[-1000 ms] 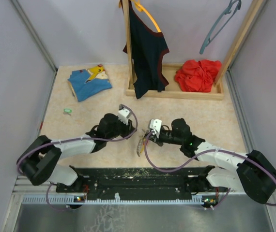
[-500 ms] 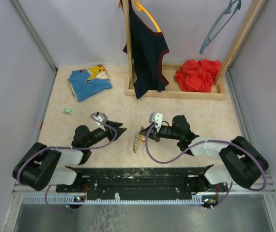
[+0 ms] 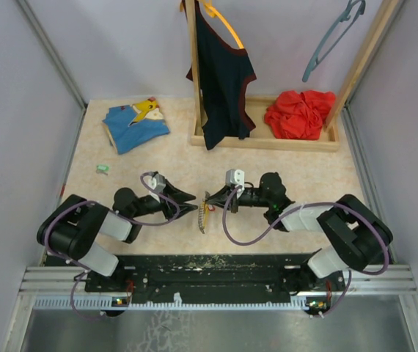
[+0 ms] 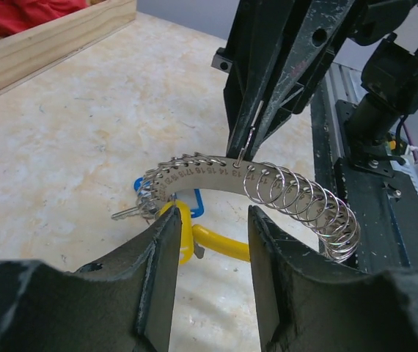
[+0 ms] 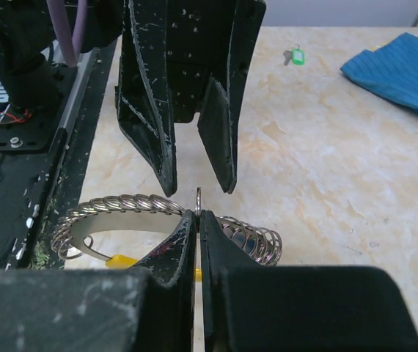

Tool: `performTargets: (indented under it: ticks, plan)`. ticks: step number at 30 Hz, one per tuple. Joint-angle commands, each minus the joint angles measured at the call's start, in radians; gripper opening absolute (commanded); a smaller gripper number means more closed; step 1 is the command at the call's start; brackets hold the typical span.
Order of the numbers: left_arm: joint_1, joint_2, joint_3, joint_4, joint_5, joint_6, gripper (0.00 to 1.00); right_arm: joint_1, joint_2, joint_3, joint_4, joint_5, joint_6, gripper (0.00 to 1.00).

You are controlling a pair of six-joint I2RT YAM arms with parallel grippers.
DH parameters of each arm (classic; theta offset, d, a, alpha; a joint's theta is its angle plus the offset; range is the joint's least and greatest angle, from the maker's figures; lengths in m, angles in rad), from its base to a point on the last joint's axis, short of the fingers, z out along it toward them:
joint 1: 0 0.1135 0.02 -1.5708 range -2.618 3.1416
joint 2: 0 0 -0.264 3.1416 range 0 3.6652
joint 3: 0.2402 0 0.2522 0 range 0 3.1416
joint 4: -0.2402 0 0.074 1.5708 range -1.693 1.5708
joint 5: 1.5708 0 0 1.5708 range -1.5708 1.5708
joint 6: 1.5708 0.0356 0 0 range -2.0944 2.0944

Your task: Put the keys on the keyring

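Note:
The keyring (image 4: 216, 176) is a curved metal band strung with several wire loops, held well above the table. A yellow tag (image 4: 220, 246) and the blue key (image 4: 194, 202) hang from it. My right gripper (image 5: 198, 213) is shut on one thin loop (image 5: 198, 196) of the keyring (image 3: 203, 213). My left gripper (image 4: 213, 220) is open and empty, pointing at the band from the other side, a short gap away. From above, the left gripper (image 3: 187, 202) and right gripper (image 3: 210, 199) face each other tip to tip. The green key (image 3: 103, 169) lies alone at the far left.
A blue cloth (image 3: 136, 125) lies at the back left. A wooden rack (image 3: 268, 141) at the back holds a red cloth (image 3: 301, 114), and a dark top (image 3: 220, 73) hangs over it. The black base rail (image 3: 209, 268) runs along the near edge.
My left gripper opened wider, drew back from the keyring, then edged toward it again. My right gripper shifted left, carrying the keyring with it.

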Motion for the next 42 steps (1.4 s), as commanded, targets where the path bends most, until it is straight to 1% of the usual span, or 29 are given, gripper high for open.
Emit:
performTargets:
  ticks: [1, 4, 9, 16, 24, 31, 32, 34, 42]
  plan:
    - [0.006, 0.000, 0.030, 0.271, 0.096, -0.004, 0.46, -0.008, 0.018, 0.061, 0.111, -0.075, 0.022, 0.00]
    - [0.005, -0.002, 0.039, 0.272, 0.101, -0.004, 0.44, -0.008, 0.034, 0.070, 0.125, -0.090, 0.026, 0.00]
    - [0.006, -0.001, 0.058, 0.272, 0.103, -0.014, 0.37, -0.006, 0.068, 0.094, 0.151, -0.123, 0.045, 0.00]
    - [0.006, -0.021, 0.054, 0.272, 0.097, -0.014, 0.31, -0.006, 0.088, 0.096, 0.164, -0.126, 0.051, 0.00]
    - [0.001, -0.025, 0.073, 0.271, 0.116, -0.052, 0.31, -0.006, 0.104, 0.105, 0.168, -0.133, 0.059, 0.00]
    - [-0.019, -0.024, 0.080, 0.272, 0.116, -0.054, 0.30, -0.001, 0.117, 0.111, 0.182, -0.128, 0.068, 0.00]
    - [-0.019, -0.022, 0.081, 0.272, 0.117, -0.057, 0.29, 0.000, 0.118, 0.113, 0.180, -0.127, 0.067, 0.00]
    - [-0.021, -0.021, 0.085, 0.271, 0.120, -0.061, 0.24, 0.000, 0.121, 0.113, 0.178, -0.127, 0.066, 0.00]
    - [-0.032, -0.011, 0.091, 0.271, 0.122, -0.063, 0.17, 0.003, 0.127, 0.118, 0.178, -0.129, 0.066, 0.00]
